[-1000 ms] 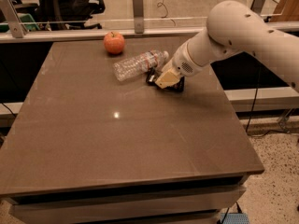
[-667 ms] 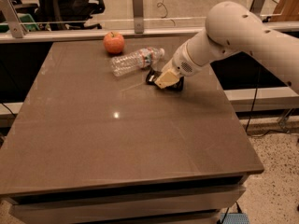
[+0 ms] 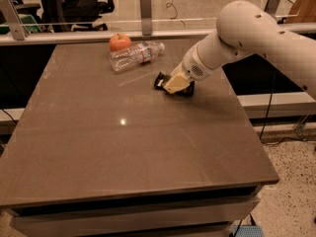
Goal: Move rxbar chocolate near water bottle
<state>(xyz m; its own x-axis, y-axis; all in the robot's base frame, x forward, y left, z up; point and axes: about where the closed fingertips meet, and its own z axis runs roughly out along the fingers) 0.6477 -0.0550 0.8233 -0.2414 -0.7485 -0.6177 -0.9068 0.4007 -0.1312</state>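
Note:
The rxbar chocolate [image 3: 160, 80] is a flat black wrapper lying on the brown table [image 3: 123, 147], right of middle toward the back. My gripper [image 3: 176, 83] is down on top of it and hides most of it; black ends show on both sides. The water bottle [image 3: 134, 56] lies on its side a short way to the back left of the bar, its cap pointing right, not touching the gripper. The white arm [image 3: 247, 31] reaches in from the right.
An orange-red apple [image 3: 120, 42] sits at the table's back edge, right against the bottle's far side. A rail with metal posts [image 3: 145, 6] runs behind the table. The table's right edge is close to the arm.
The water bottle has rolled back and to the left, away from the gripper and up against the apple. The gripper and the bar have stayed in place.

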